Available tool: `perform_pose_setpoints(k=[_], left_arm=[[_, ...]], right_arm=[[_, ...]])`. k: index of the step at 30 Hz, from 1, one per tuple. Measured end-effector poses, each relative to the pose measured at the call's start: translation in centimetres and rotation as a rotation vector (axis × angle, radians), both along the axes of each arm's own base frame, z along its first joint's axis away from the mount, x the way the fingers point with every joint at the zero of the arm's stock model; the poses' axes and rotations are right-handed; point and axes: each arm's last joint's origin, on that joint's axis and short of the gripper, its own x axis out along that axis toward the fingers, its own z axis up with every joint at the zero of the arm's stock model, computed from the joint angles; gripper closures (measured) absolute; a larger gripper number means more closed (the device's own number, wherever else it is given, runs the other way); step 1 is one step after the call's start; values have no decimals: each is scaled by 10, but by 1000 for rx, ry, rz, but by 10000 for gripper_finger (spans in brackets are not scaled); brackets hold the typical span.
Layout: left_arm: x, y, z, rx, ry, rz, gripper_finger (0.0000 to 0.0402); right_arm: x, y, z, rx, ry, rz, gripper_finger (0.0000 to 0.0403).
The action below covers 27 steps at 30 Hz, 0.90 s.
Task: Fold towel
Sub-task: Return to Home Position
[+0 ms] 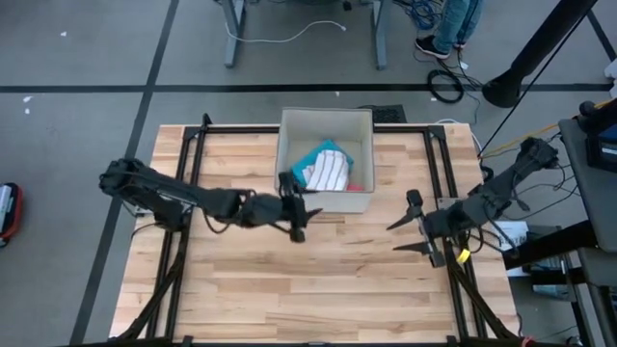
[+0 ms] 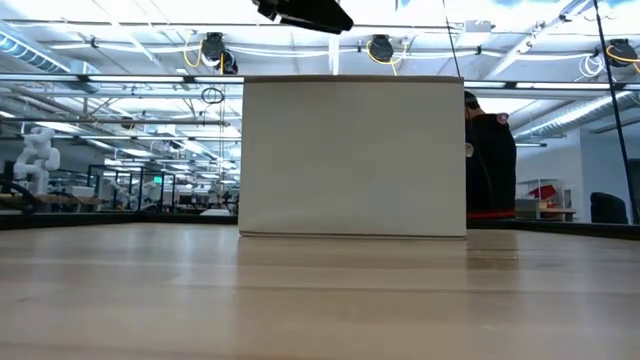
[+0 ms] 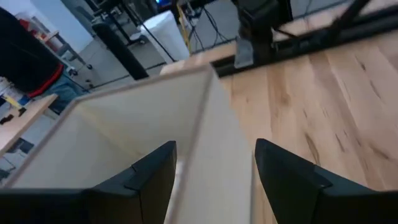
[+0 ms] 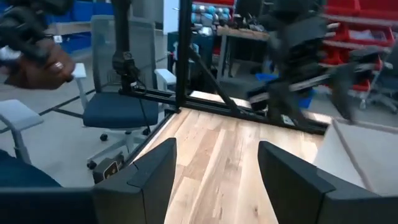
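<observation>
Your left gripper (image 1: 294, 207), fingers spread, sits at the laundry organizer's (image 1: 326, 114) near-left corner. The towel (image 1: 328, 173) lies inside. Your right gripper (image 1: 397, 237) is spread, well right.

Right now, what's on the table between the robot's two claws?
Nothing. In the high view, only bare wooden table lies between the left gripper and the right gripper. Both are open.

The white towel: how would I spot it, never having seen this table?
In the high view, find the wooden table; midway along its top edge stands an open white box. The folded white towel lies inside, pale and faintly striped, on top of a teal cloth.
</observation>
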Motion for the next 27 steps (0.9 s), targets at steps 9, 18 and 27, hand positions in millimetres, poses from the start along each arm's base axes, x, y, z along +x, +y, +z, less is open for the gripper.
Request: perform_pose_setpoints(k=[9,18,27], left_arm=[[-53,46,-12,-69,-124,78,175],[-130,48,-60,-231,-384,10,175],[-161,37,-96,-291,-468,-59,175]], right_arm=[[-3,4,-50,-86,-95,-39,190],[-20,-14,-78,-102,-251,-68,190],[-39,-41,-81,-116,-385,-152,191]])
